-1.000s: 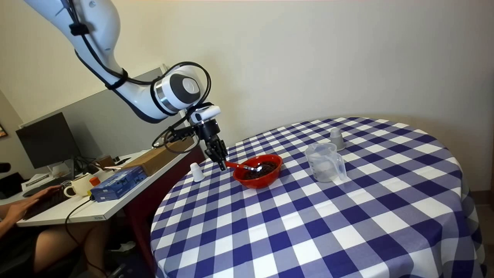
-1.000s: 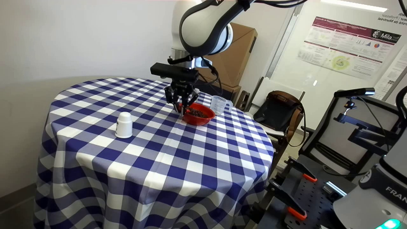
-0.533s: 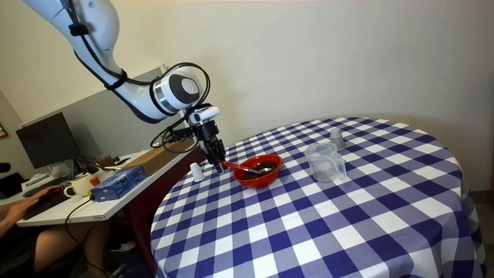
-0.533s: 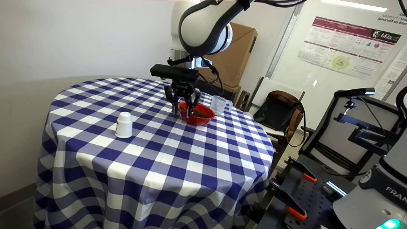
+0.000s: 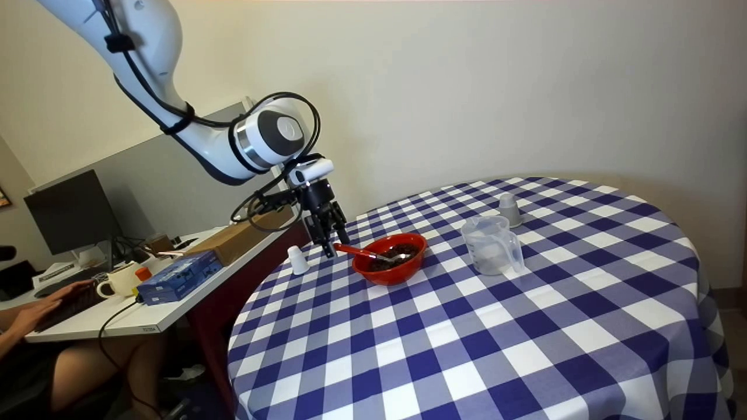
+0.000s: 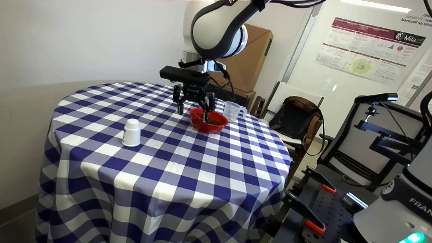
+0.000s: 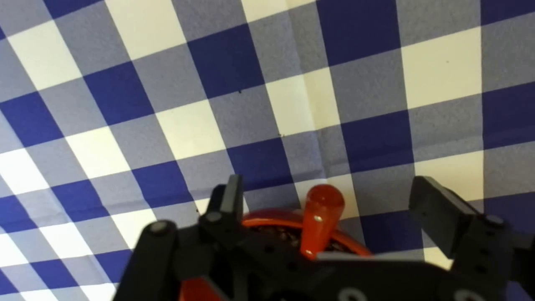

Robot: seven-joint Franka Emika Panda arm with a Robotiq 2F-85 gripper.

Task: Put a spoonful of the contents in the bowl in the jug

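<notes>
The red bowl [image 5: 390,276] holds dark, crumbly contents [image 5: 382,265]. A spoon [image 5: 355,251] with a red handle and metal head leans in it, head on the contents and handle sticking out over the rim. My gripper [image 5: 337,246] is at that handle's end, open. In the wrist view the handle [image 7: 319,221] stands between the wide-set fingers [image 7: 439,209], touching neither. Across the bowl from the gripper is the clear plastic jug [image 5: 490,252], upright, with its handle to one side; it also shows in an exterior view [image 6: 231,112]. There, the spoon is hidden.
An upturned white cup [image 5: 297,261] stands on the checked tablecloth near the gripper. Behind the jug is a pale upturned cup [image 5: 509,211]. A desk [image 5: 134,315] with a blue box [image 5: 180,279] adjoins the table, and a person's hands [image 5: 49,306] are there.
A second ago the gripper was shut on the spoon's handle. The fingers have spread apart and let go; the spoon has settled into the bowl. The arm has barely moved.
</notes>
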